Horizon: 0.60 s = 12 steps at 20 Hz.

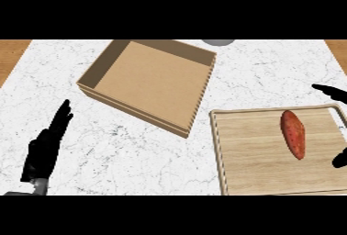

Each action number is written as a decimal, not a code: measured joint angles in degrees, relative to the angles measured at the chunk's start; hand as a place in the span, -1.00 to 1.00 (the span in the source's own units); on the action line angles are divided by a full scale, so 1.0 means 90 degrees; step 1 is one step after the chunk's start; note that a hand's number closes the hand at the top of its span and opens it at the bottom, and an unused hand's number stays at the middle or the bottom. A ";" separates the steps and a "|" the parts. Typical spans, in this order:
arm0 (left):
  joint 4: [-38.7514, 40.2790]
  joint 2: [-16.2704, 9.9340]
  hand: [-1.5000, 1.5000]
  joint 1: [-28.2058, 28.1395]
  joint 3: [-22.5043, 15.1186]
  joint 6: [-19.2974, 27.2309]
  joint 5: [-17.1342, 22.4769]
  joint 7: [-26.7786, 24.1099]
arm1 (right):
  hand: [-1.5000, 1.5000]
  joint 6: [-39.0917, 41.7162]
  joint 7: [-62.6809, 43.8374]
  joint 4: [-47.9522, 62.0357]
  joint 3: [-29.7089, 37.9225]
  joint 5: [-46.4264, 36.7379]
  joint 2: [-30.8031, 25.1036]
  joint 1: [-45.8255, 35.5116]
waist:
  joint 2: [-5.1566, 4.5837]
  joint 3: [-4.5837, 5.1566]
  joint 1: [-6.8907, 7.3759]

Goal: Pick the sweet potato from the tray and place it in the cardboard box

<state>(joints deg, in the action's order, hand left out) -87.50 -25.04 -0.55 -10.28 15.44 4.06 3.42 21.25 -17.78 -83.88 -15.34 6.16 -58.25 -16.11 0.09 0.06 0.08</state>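
A reddish-orange sweet potato (293, 134) lies lengthwise on the wooden tray (251, 156) at the right of the counter. An open cardboard box (149, 78) sits to the upper left of the tray, nothing inside it. My right hand (332, 92) shows only at the right edge: fingers above the tray's far corner and a dark tip lower down, spread apart to the right of the sweet potato and not touching it. My left hand (46, 144) rests open at the lower left, fingers straight and pointing up.
The white marble counter (136, 147) has wooden strips at its far left and right edges. A grey round object (218, 41) peeks in at the top, behind the box.
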 measured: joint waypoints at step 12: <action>-0.0028 0.0386 0.00 0.0000 0.0283 -0.0254 -0.0416 0.0064 | -1.00 0.0427 -0.1144 -0.0230 0.0276 -0.1108 0.1076 0.0090 | -0.0006 -0.0004 0.0004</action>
<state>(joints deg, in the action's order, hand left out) -87.75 -21.56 -0.55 -7.73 13.15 0.31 4.00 25.09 -28.08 -85.95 -12.86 -3.82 -48.56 -15.30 0.03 0.02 0.11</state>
